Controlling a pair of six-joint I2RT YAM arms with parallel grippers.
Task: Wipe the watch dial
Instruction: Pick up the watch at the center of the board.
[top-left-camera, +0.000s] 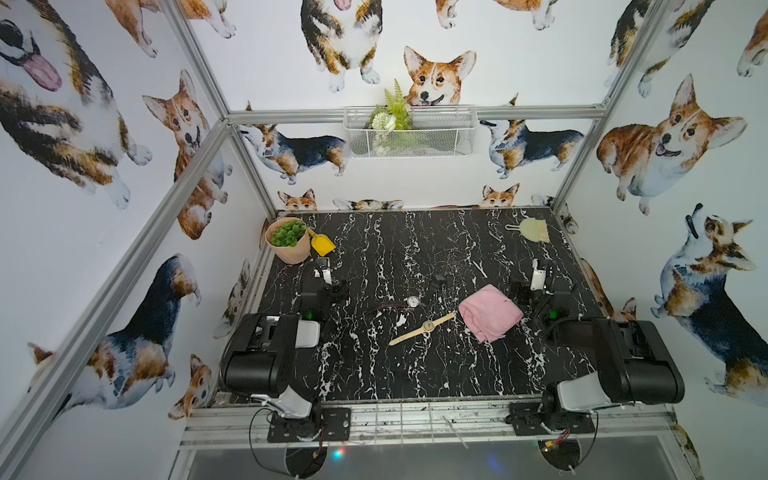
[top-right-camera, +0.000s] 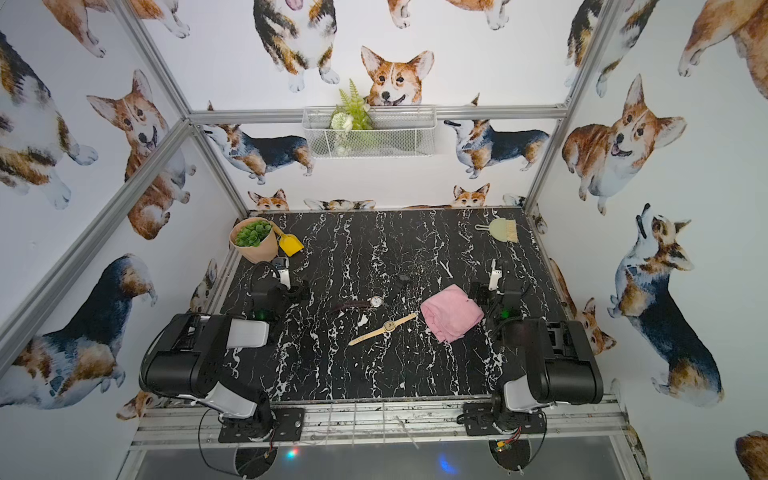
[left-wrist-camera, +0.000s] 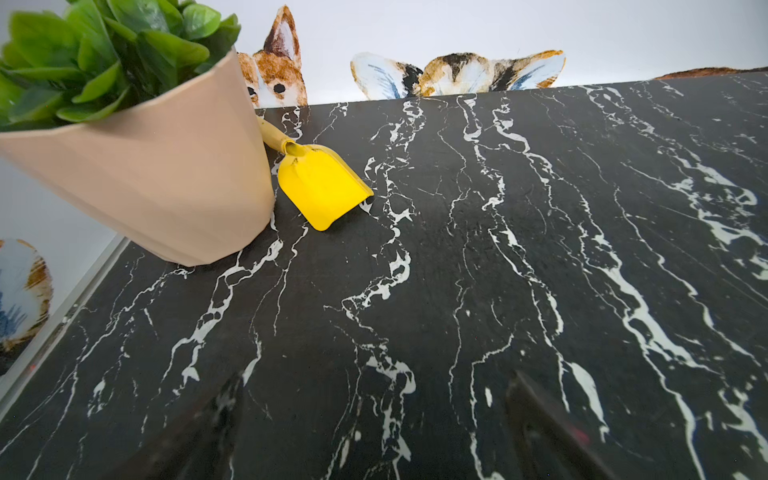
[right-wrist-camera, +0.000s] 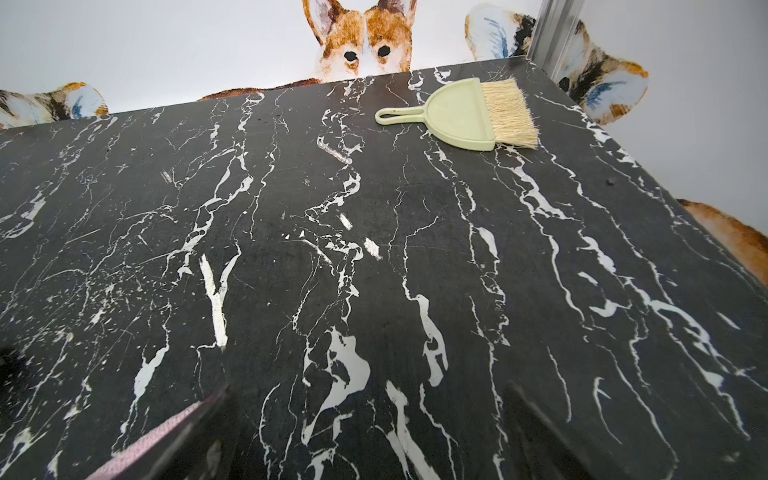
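While both arms sit folded low, R gripper (top-left-camera: 541, 272) hangs just beside the pink cloth (top-left-camera: 490, 312), at its right and a bit farther back. Its jaws are apart w/ nothing between them; the right wrist view shows its fingers (right-wrist-camera: 536, 419) spread over bare marble. L gripper (top-left-camera: 325, 270) is well apart from the cloth, far to its left, also spread wide & empty. Between it and the cloth lie 3 watches: tan-strap watch (top-left-camera: 422, 328) just left of the cloth; brown-strap watch (top-left-camera: 409, 302), white dial up, farther left; black watch (top-left-camera: 437, 282) left & behind. The cloth lies crumpled on the tabletop (top-left-camera: 415, 374). Far behind it is a brush (top-left-camera: 528, 229); far back-left are a plant pot (top-left-camera: 289, 241) & yellow scoop (top-left-camera: 323, 244).
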